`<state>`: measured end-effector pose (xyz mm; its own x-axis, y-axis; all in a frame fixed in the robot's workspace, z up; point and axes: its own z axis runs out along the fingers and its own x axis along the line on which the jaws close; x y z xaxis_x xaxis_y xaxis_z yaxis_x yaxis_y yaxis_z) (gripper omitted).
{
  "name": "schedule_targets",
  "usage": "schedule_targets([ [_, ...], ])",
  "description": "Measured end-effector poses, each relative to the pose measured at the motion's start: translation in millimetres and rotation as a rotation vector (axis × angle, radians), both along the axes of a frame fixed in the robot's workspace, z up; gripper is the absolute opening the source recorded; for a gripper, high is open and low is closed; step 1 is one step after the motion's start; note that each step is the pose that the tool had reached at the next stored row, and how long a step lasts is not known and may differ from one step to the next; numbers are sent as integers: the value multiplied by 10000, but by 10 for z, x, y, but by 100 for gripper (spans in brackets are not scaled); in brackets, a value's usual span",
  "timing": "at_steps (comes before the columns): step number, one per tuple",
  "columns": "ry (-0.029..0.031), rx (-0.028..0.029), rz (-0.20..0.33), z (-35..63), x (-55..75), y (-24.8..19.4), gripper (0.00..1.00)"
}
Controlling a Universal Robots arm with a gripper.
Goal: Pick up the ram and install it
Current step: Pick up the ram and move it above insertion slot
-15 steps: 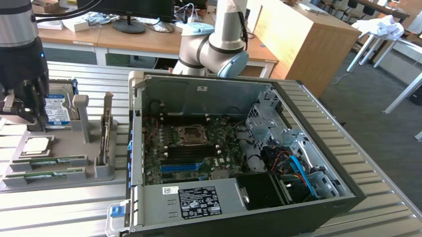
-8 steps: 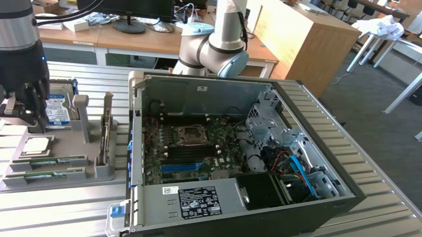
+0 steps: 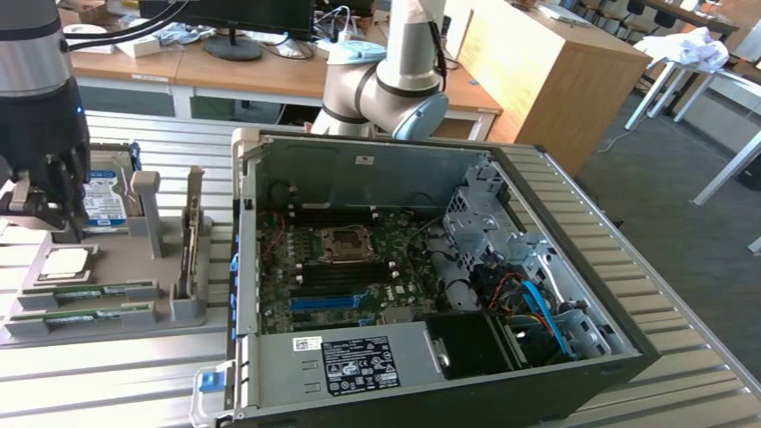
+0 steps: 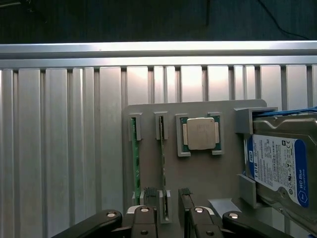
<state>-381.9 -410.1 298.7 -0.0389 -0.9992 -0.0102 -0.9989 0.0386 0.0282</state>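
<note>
Two ram sticks [image 3: 89, 292] lie in slots of a grey holder tray [image 3: 119, 267] at the exterior view's left. In the wrist view they run edge-on as thin green strips, one ram stick [image 4: 163, 163] in line with the gap between my fingers and the other [image 4: 133, 158] beside it. My gripper [image 3: 48, 227] hangs above the tray, open, with nothing in it. The wrist view has the gripper [image 4: 168, 203] over the near end of that stick. The open computer case [image 3: 356, 160] with its motherboard [image 3: 345, 267] lies beside the tray.
The tray also carries a square silver processor [image 4: 200, 134] and a blue-labelled hard drive [image 4: 280, 168]. Upright grey posts [image 3: 146, 209] stand on the tray. The ribbed metal table [image 4: 59, 148] runs around it. Desks and a wooden cabinet [image 3: 559, 71] stand behind.
</note>
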Motion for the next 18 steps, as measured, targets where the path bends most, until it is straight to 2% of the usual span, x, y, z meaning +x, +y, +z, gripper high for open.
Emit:
schedule_targets([
  [1,4,-2,1,2,-2,-18,31],
  [2,3,-2,1,2,-7,-65,31],
  [3,3,-1,1,2,-7,-74,31],
  [7,1,0,0,-10,-8,-74,31],
  [18,3,-1,1,-180,-8,-77,31],
])
